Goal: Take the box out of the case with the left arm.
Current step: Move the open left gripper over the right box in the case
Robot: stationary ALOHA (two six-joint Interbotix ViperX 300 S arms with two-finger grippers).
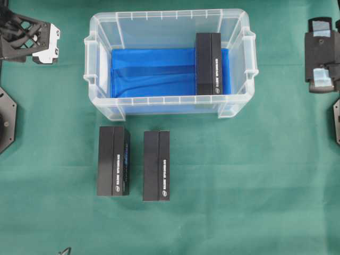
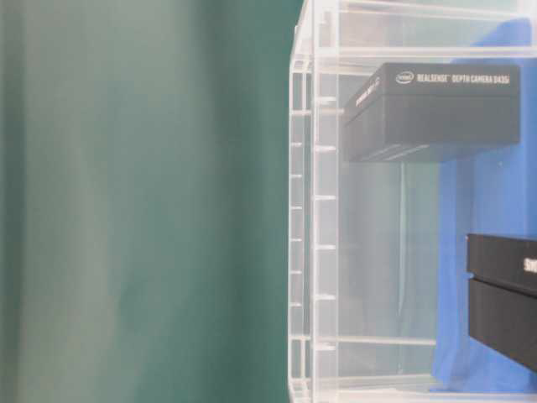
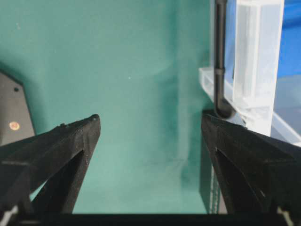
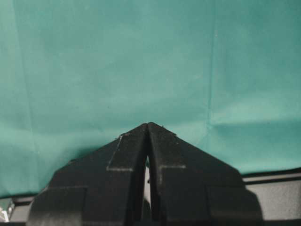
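Note:
The clear case [image 1: 101, 32] stands at the back middle of the table, with a blue sheet [image 1: 154, 71] on its bottom. One black box [image 1: 208, 64] lies inside against the right wall; the table-level view shows this box [image 2: 432, 109] through the clear wall. The left arm [image 1: 29, 37] is at the far left, outside the case and apart from it. My left gripper [image 3: 149, 120] is open over bare green cloth, with nothing between its fingers. The case corner [image 3: 256, 70] shows to its right. My right gripper [image 4: 148, 125] is shut and empty.
Two more black boxes [image 1: 113, 161] [image 1: 156, 166] lie side by side on the green cloth in front of the case. The right arm [image 1: 321, 56] rests at the far right edge. Black base plates [image 1: 6, 119] sit at both side edges.

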